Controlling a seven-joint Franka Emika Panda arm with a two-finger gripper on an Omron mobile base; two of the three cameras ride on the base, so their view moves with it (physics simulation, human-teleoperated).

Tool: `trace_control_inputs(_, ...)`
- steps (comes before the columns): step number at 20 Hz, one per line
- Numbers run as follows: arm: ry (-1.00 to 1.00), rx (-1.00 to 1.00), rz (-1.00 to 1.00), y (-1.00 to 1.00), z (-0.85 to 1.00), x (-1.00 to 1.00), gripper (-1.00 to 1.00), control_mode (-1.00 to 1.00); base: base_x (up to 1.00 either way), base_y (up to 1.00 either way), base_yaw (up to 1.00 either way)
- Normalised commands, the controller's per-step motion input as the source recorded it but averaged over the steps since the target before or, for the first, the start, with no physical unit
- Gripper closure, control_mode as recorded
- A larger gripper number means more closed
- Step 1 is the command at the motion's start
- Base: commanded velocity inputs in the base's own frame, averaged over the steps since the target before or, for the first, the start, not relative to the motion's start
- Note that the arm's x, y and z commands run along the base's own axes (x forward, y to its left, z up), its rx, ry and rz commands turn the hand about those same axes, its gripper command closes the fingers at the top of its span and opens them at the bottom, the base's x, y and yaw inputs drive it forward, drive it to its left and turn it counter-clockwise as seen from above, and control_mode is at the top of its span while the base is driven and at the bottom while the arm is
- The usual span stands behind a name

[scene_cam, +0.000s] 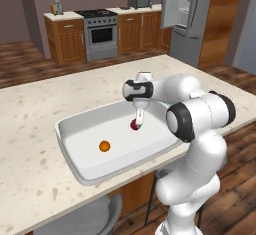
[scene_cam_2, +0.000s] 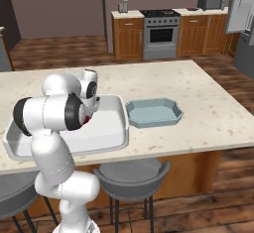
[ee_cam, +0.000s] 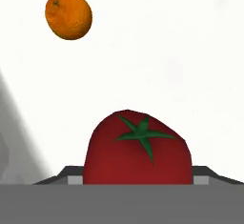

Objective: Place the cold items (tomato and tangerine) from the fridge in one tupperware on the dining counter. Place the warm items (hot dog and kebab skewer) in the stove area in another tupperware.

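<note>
The hand (scene_cam: 136, 124) grips the tomato (scene_cam: 134, 125) low inside the tray (scene_cam: 67, 131); the tangerine (scene_cam: 104, 146) lies apart, nearer the tray's front rim.

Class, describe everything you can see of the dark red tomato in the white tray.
The glossy dark red tomato, round with a green star-shaped calyx facing the hand camera, sits between the fingers of the white arm's gripper, inside the large white rectangular tray on the beige speckled counter. A small orange tangerine lies apart from it.
</note>
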Motion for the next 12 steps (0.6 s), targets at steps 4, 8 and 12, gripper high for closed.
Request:
trace_control_inputs(4,0.0,0.0,0.0,0.17,-0.46,0.44,1.0,-1.0,0.0,0.0,0.0)
trace_control_inputs(8,0.0,0.0,0.0,0.17,-0.49,0.41,1.0,-1.0,0.0,0.0,0.0)
trace_control_inputs(12,0.0,0.0,0.0,0.19,-0.57,0.26,1.0,-1.0,0.0,0.0,0.0)
